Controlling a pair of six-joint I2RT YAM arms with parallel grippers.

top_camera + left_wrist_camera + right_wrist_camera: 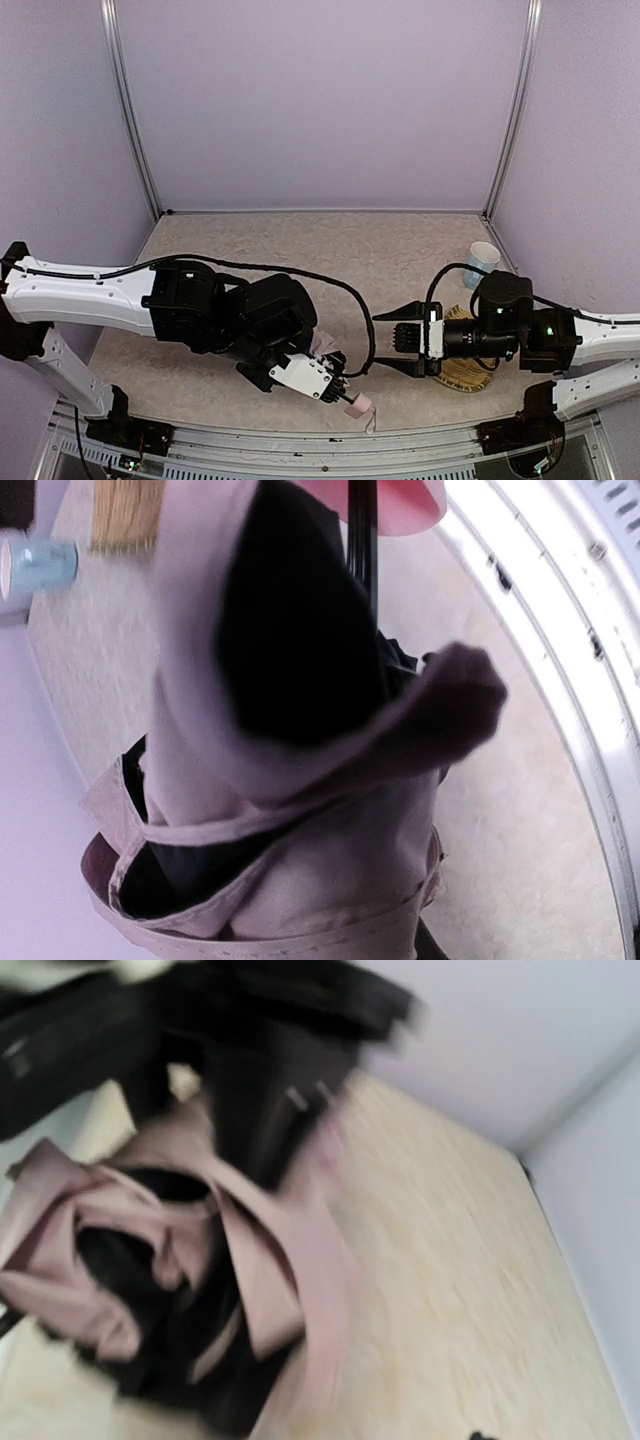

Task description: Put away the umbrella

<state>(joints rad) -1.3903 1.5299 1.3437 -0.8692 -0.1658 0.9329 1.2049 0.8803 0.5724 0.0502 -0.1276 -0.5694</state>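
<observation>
Left hand [335, 385], lower centre, clamps the umbrella [300, 880]; right hand [392, 341] gapes empty nearby. Loosely bunched, the umbrella may snag if that hand reaches in.

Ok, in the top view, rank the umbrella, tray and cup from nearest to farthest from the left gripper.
1. umbrella: held by the left gripper itself, at the near edge.
2. tray: off to the right, toward the near edge.
3. cup: on the right too, farther back than the tray.
</observation>
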